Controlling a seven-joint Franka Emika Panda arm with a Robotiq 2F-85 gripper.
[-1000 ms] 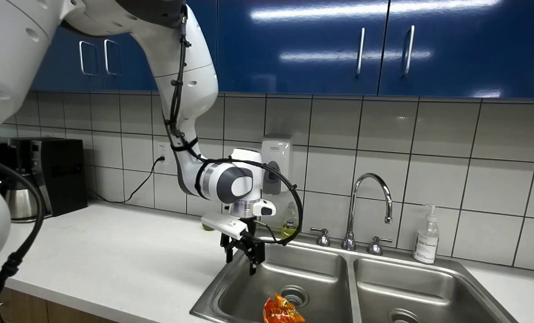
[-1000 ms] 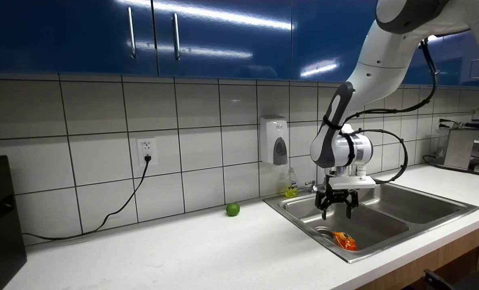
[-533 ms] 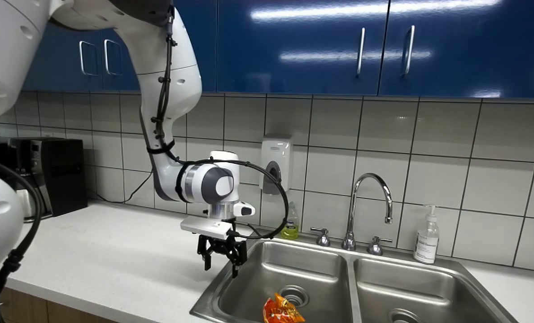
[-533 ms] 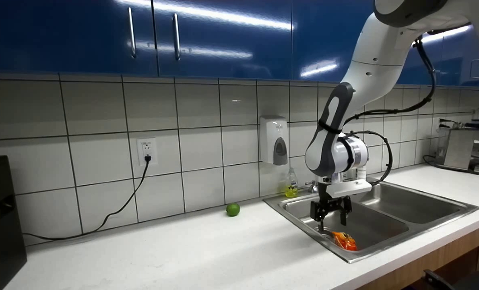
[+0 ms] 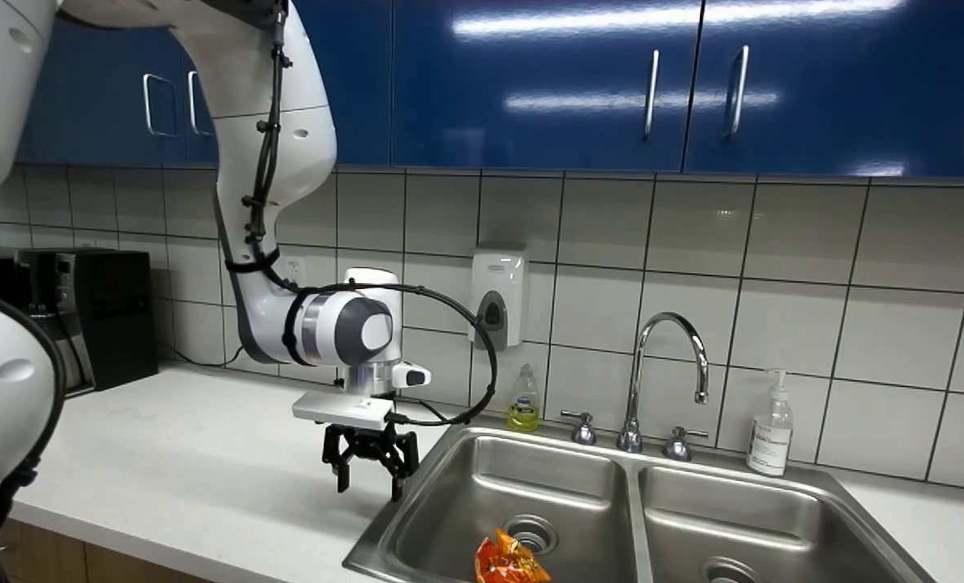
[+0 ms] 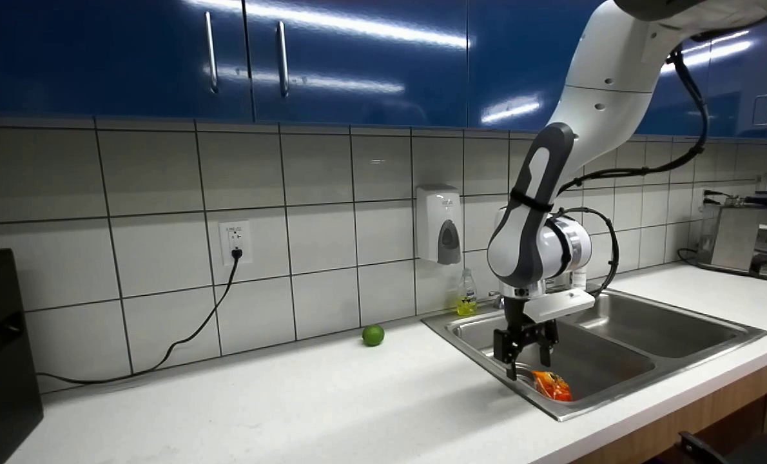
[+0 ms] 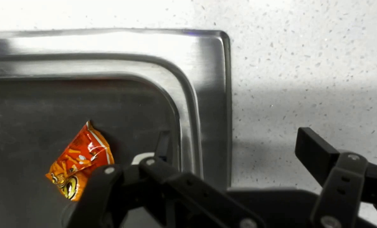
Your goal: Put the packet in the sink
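Note:
The packet (image 5: 508, 562) is orange-red and crumpled. It lies on the bottom of the sink's basin beside the drain and also shows in an exterior view (image 6: 552, 386) and in the wrist view (image 7: 80, 152). The sink (image 5: 636, 526) is steel with two basins; its rim corner (image 7: 212, 126) shows in the wrist view. My gripper (image 5: 370, 486) is open with nothing between its fingers, above the sink's side edge and the counter. It is apart from the packet. In the wrist view the gripper (image 7: 233, 142) spans the rim and counter, and one finger's linkage covers a bit of the packet.
A green lime (image 6: 372, 335) lies on the white counter (image 6: 280, 412) near the wall. A dish soap bottle (image 5: 523, 401), faucet (image 5: 634, 389) and pump bottle (image 5: 771, 429) stand behind the sink. A dispenser (image 5: 499, 295) hangs on the wall. A black appliance (image 5: 113, 316) stands on the counter.
My open gripper has moved sideways from above the basin to above the sink's edge and the counter. The packet has not moved.

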